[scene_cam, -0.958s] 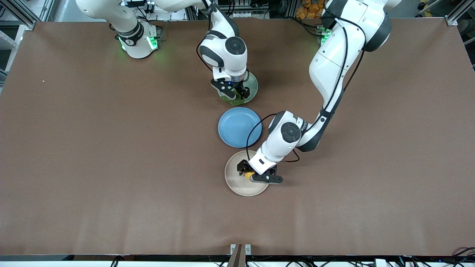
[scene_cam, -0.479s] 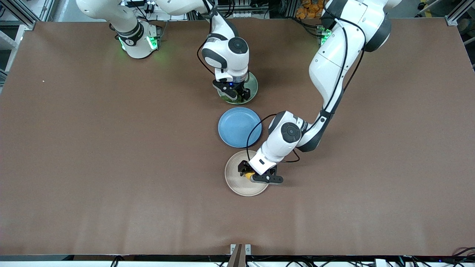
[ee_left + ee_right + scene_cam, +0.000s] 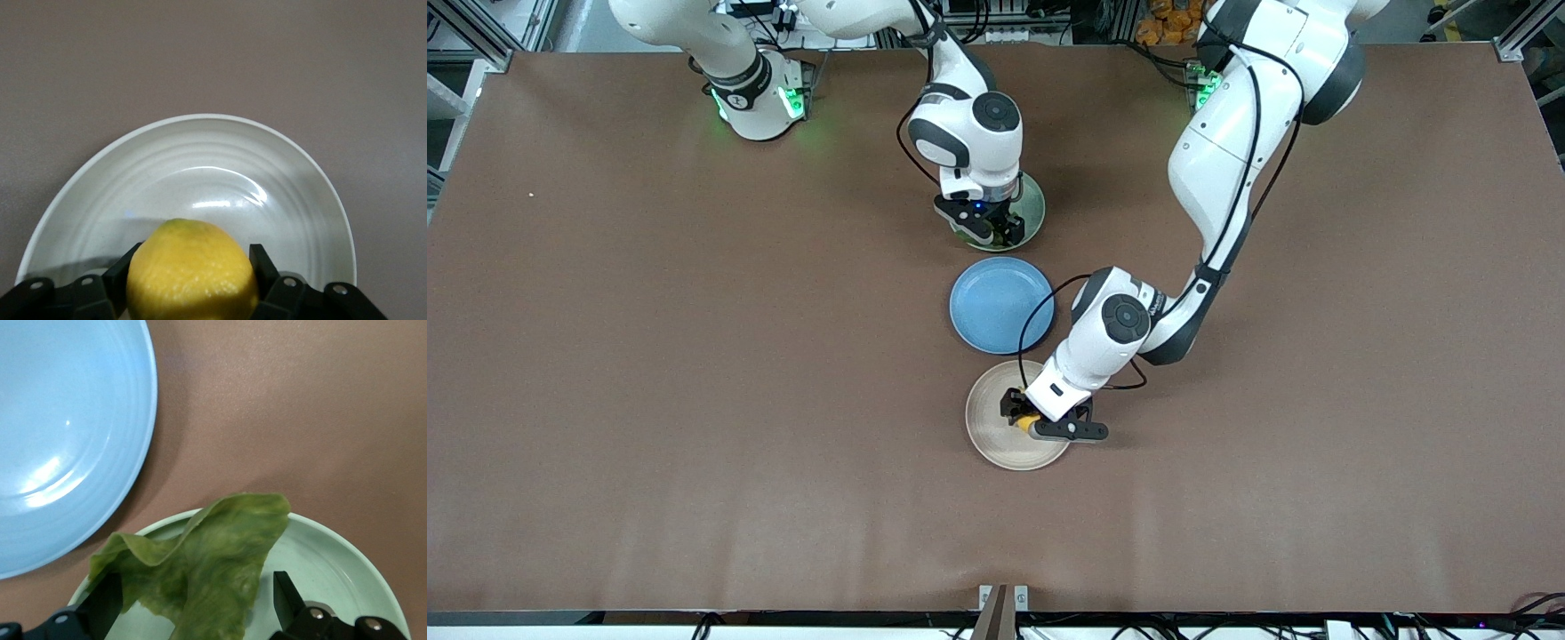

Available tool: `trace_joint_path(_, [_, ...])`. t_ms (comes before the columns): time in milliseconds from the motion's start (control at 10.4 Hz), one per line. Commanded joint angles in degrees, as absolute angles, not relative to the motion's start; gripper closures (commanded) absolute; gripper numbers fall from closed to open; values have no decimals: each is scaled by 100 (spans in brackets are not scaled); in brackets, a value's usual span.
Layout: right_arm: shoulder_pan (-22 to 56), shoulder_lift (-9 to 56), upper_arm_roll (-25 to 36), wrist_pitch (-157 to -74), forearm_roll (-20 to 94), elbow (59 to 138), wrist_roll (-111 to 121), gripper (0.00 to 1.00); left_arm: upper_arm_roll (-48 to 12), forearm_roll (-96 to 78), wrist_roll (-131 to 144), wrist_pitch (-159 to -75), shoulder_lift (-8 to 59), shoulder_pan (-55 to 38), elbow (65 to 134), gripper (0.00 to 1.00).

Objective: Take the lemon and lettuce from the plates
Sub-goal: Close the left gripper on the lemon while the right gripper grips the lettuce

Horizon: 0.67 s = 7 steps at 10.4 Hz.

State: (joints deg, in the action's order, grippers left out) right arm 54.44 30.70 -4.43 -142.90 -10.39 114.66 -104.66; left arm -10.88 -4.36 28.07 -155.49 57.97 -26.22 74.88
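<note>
My left gripper [image 3: 1024, 420] is down on the beige-cream plate [image 3: 989, 437] and shut on the yellow lemon [image 3: 1026, 418]. In the left wrist view the lemon [image 3: 192, 267] fills the gap between both fingers, over the plate [image 3: 220, 160]. My right gripper [image 3: 987, 227] is low over the pale mint green plate [image 3: 1035, 203]. In the right wrist view its fingers stand wide apart around the crinkled green lettuce [image 3: 213, 567], which lies crumpled on the mint plate [image 3: 333, 567]. One finger [image 3: 285, 597] is clear of the leaf.
An empty blue plate [image 3: 1000, 304] lies between the two other plates; it also shows in the right wrist view [image 3: 60, 420]. The brown table [image 3: 649, 356] stretches wide on all sides.
The right wrist has turned a little and shifted slightly over the mint plate. The left gripper has barely moved and stays on the lemon.
</note>
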Motion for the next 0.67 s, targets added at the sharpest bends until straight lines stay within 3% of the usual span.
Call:
trace_joint_path(0, [5484,3085,-396,-14238,-1239,11399,-10696,35,-1055,-554,2927,-15242,5748,-2654,7357,76])
trace_joint_path(96, [5484,3076,-369,-14238,-1239,11391,-10696,83,-1072,-554,2927,-14971,5678,-2619,7339,76])
trace_joint_path(192, [5493,3067,-369,-14238,-1248,11391,-10679,100,-1072,-554,2927,-14681,5565,-2567,7339,76])
trace_joint_path(575, [5493,2936,-387,-13959,-1292,11286,-10722,100,-1081,-571,3208,-13915,5257,-2470,7260,77])
